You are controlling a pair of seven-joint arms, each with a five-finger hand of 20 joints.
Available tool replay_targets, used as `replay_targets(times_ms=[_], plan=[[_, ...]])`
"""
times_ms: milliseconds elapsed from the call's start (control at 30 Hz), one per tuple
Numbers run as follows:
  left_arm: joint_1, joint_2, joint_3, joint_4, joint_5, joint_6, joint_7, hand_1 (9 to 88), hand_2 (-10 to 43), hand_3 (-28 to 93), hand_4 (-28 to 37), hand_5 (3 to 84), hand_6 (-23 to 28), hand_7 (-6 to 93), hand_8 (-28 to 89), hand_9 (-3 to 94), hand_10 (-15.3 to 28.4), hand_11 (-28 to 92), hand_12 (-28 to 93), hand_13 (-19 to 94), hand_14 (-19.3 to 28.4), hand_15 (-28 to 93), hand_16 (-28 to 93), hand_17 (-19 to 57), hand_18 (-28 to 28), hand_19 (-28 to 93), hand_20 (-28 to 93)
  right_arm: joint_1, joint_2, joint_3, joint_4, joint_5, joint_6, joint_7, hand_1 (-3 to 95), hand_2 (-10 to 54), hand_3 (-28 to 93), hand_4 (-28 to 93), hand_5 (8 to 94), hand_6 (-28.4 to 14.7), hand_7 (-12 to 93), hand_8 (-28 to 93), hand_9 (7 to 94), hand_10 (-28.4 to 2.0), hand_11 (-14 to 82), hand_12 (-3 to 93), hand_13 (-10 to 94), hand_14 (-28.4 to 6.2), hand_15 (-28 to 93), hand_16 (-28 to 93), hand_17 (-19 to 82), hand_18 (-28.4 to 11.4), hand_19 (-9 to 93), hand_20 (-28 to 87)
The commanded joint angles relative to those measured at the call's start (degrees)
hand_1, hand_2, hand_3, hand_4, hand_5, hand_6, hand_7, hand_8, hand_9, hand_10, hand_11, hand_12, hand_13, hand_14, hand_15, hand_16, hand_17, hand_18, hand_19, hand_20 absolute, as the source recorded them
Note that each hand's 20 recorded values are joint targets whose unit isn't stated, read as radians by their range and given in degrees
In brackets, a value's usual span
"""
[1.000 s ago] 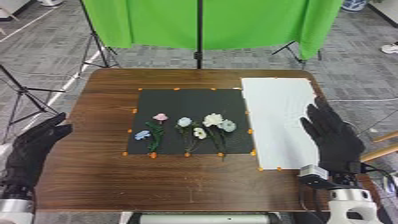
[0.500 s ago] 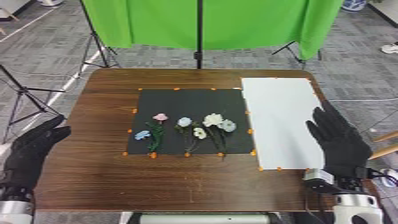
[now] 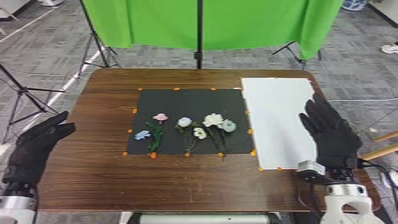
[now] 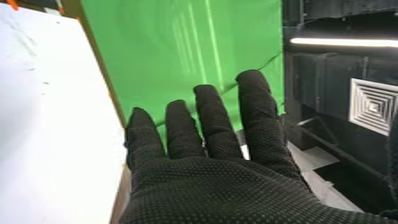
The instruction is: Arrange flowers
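Moved since the earlier frame: my right hand (image 3: pixel 333 142), shifted slightly left and toward the far side. Unmoved: the flowers.

Item, right hand: black fabric glove, at the right side of the table (image 3: pixel 93 105), by the right edge of the white sheet (image 3: pixel 271 110). Fingers extended and slightly apart, pointing to the far side; hand wide open, nothing held. In the right wrist view, the same fingers (image 4: pixel 213 117) stand straight before the green cloth (image 4: pixel 142 45).

Item, left hand (image 3: pixel 34 147): black glove, at the table's left edge, open, fingers stretched toward the far side, nothing held.

Item, flowers, laid flat on the black mat (image 3: pixel 191 100) at mid-table, blooms mostly toward the far side, stems toward the near side. From left to right:
– blue flower (image 3: pixel 142 135), small, lying lower toward the near side, beside green foliage;
– pink flower (image 3: pixel 160 117), compact head, green leafy stem;
– pale bluish-white flower (image 3: pixel 184 121), rounded;
– small white flower (image 3: pixel 200 133), open petals, yellowish centre, nearer than its neighbours;
– large white flower (image 3: pixel 212 119), full and ruffled, the brightest bloom;
– pale grey-blue flower (image 3: pixel 227 126), broad head, close beside the large white one.

Item, orange tabs (image 3: pixel 153 155): set along the edges of mat and sheet.
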Motion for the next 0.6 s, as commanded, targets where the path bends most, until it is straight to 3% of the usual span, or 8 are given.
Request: replay_targets(times_ms=[33,133,367,433,533,600], plan=[[0.4,-0.42,0.10,0.25,-0.44,-0.47,-0.54,26.9,-2.6,68,-19.4,45.0,4.2,8.2,-6,44.8,14.2,17,13,35,18.1,14,2,7.3,11.7,4,17,-0.9,-0.2,-0.2,-0.4,0.6,0.9,-0.1,3.1,-7.4,79,-19,37.5,-1.0,8,-8,31.0,-14.1,1.5,8.2,19,-11.1,0,10,9,-9.5,0,17],[0.5,-0.34,-0.22,0.20,0.22,-0.88,-0.74,26.9,-2.6,68,-19.3,45.0,4.1,8.3,-6,44.8,14.3,17,13,35,18.1,14,2,7.2,11.7,4,17,-0.5,0.2,-0.6,-0.3,0.5,1.0,-0.1,3.1,-7.3,80,-19,38.1,-1.0,8,-8,31.2,-14.1,1.6,8.3,19,-11.3,1,10,9,-9.8,0,17],[1.1,-0.46,-0.39,-0.02,-0.74,-0.29,-0.97,26.8,-2.8,68,-19.3,45.0,4.2,8.3,-6,44.9,14.2,18,13,35,18.1,14,2,7.1,11.8,4,17,-1.3,-0.2,-0.3,-0.6,0.3,0.7,0.1,3.3,-7.0,79,-19,38.6,-1.1,9,-8,31.4,-14.1,1.6,8.4,20,-11.4,1,9,10,-9.9,0,17],[0.1,0.05,0.25,0.36,-0.33,-0.78,-1.07,26.8,-2.8,68,-19.3,45.0,4.3,8.3,-6,45.0,14.2,18,13,35,18.2,14,2,7.1,11.8,4,17,-1.9,-0.4,0.1,-0.8,1.2,1.2,-0.5,3.2,-7.1,80,-19,38.7,-1.2,8,-8,31.5,-14.2,1.7,8.6,20,-11.5,2,9,10,-9.9,0,17],[0.3,-0.01,-0.10,0.11,0.80,-1.52,-1.57,26.9,-2.7,68,-19.3,45.0,4.4,8.3,-5,45.0,14.3,18,13,35,18.2,14,2,7.0,11.8,4,17,-1.8,-0.1,-0.1,-0.7,1.2,1.0,-0.3,3.4,-7.1,80,-19,39.1,-1.2,8,-8,31.7,-14.1,1.8,8.6,20,-11.5,2,9,10,-10.0,0,17],[1.0,-0.36,-0.55,-0.17,0.28,-1.20,-1.53,26.9,-2.7,68,-19.3,45.0,4.4,8.2,-5,45.0,14.3,18,13,35,18.2,14,2,7.0,11.8,4,17,-2.2,-0.2,0.0,-0.9,0.8,0.6,-0.1,3.4,-7.1,80,-19,39.2,-1.2,8,-8,31.7,-14.2,1.7,8.6,20,-11.5,2,9,10,-9.9,0,17]])
